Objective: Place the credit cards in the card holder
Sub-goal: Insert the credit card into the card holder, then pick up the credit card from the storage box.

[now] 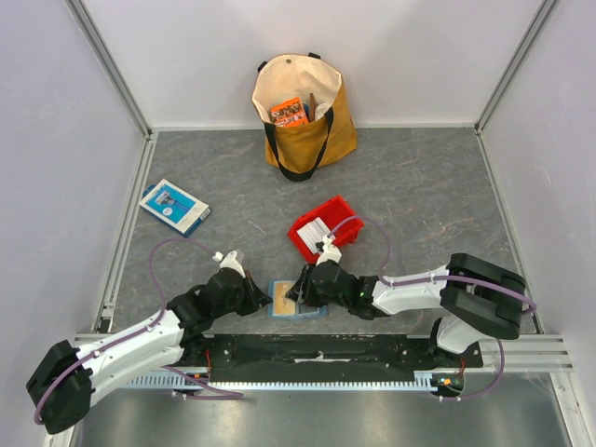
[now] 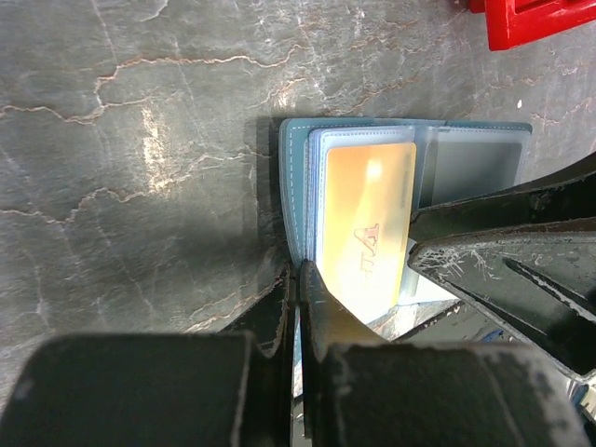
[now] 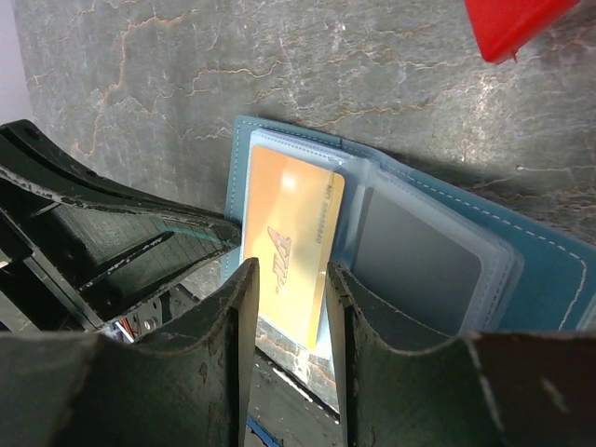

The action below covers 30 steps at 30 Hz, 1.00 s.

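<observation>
While the card holder [image 1: 296, 307] lies open on the desk [image 1: 419, 186], an orange credit card [image 3: 293, 214] is at one of its clear sleeves.

The card holder is placed at the near edge of the desk, between the two arms and just in front of the red bin [image 1: 346, 219]. The left end effector [image 2: 298, 275] is seen pressed together at the holder's teal outer edge, which appears to be pinched between the fingers. The right end effector [image 3: 291, 270] is set partly open over the credit card. The far end of the card is lodged in the sleeve and the near end lies within the holder. A neighbouring sleeve [image 3: 419, 265] is shown beside it.
</observation>
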{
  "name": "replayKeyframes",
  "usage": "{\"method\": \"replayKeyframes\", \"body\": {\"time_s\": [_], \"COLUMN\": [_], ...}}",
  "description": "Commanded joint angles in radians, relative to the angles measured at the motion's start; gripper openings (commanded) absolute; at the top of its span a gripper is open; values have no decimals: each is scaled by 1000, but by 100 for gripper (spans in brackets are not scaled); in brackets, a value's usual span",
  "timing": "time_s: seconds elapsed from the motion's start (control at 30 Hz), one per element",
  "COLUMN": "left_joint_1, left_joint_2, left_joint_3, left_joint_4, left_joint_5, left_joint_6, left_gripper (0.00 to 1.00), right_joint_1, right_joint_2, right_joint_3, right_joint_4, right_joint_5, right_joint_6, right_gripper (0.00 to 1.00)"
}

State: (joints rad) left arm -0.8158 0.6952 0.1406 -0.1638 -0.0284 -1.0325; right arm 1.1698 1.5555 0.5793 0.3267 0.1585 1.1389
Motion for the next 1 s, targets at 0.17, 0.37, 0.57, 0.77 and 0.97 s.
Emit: {"method": "replayKeyframes", "body": {"time_s": [0.17, 0.37, 0.57, 0.77, 0.97], "left_joint_1": [-2, 0, -2, 0, -2], "left_joint_2": [-55, -83, -68, -71, -68], "left_joint_3": [33, 66, 86, 79, 77], "left_joint_4": [9, 1, 6, 9, 10], "left_joint_5": [-5, 1, 12, 8, 2], "left_joint_6": [-18, -5, 2, 0, 0], "left_gripper": [2, 2, 2, 2, 2], "right_joint_1": [-2, -54, -247, -413, -501], "right_joint_2": [-104, -219, -299, -168, 14], "right_joint_3": [39, 119, 212, 405, 511], "right_joint_4": [-85, -236, -370, -472, -511], "right_joint_5": [104, 144, 127, -32, -186], "right_joint_6": [-80, -241, -425, -619, -691], "right_gripper": [51, 60, 70, 77, 80]}}
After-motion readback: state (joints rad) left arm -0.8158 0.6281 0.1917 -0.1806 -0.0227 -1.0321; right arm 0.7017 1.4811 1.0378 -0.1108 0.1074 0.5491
